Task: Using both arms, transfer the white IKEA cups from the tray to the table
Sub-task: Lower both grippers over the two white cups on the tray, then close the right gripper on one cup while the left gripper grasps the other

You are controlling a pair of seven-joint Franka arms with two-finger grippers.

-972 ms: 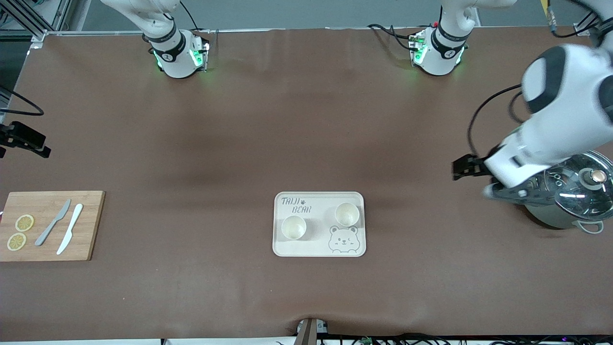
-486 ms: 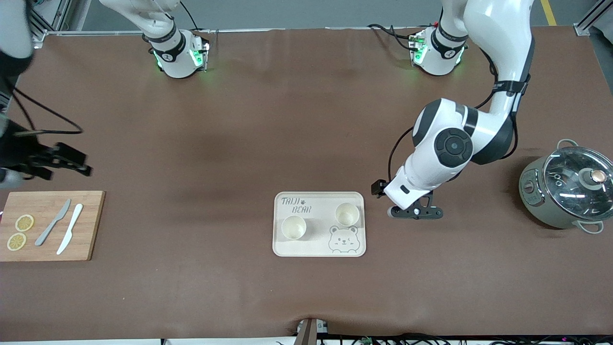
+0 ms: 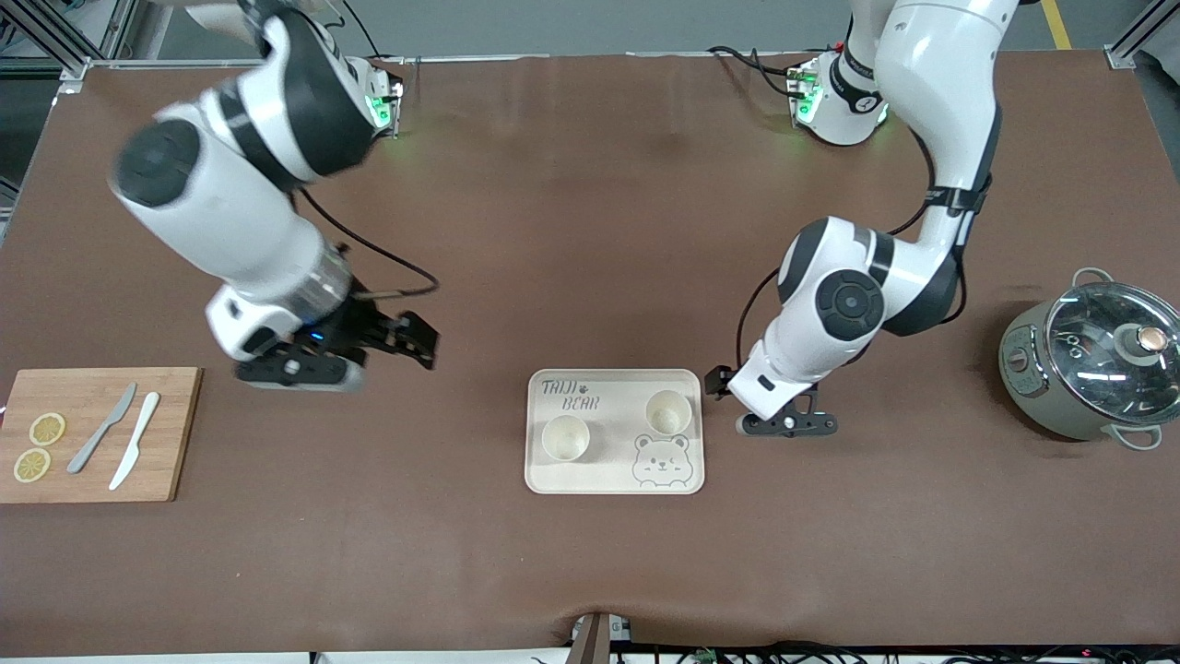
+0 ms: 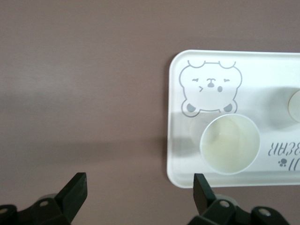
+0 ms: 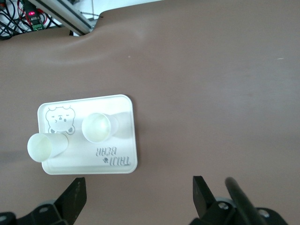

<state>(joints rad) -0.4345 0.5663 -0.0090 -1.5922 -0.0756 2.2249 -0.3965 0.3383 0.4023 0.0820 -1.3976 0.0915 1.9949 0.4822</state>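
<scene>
In the front view, operator, you have the bear-printed tray (image 3: 615, 480) sitting a little toward the camera's edge of the table, about midway between its two ends. Both white IKEA cups stand upright on it: one cup (image 3: 565, 437) on the side toward the right arm's end, the other cup (image 3: 668, 411) toward the left arm's end and slightly farther from the camera, just above the printed bear. Your left gripper (image 3: 786, 425) hangs low over bare table just beside the tray's edge on the left arm's side. Your right gripper (image 3: 300, 372) is over bare table between the tray and the wooden cutting board (image 3: 175, 433), which lies at the right arm's end with two knives (image 3: 120, 438) and lemon slices (image 3: 39, 446) on it. The grey-green pot (image 3: 1092, 369) with its glass lid sits at the left arm's end.

In the left wrist view, your fingers (image 4: 77, 194) stand spread wide with nothing between them. One cup (image 4: 229, 144) shows next to the bear print on the tray (image 4: 176, 140), near the tray's edge; only a sliver of the second cup (image 4: 294, 105) shows.

In the right wrist view, your fingers (image 5: 75, 196) are likewise wide apart and empty. The tray (image 5: 126, 136) lies well apart from them, both cups on it: one (image 5: 97, 127) near the middle, one (image 5: 42, 146) at the tray's rim.
</scene>
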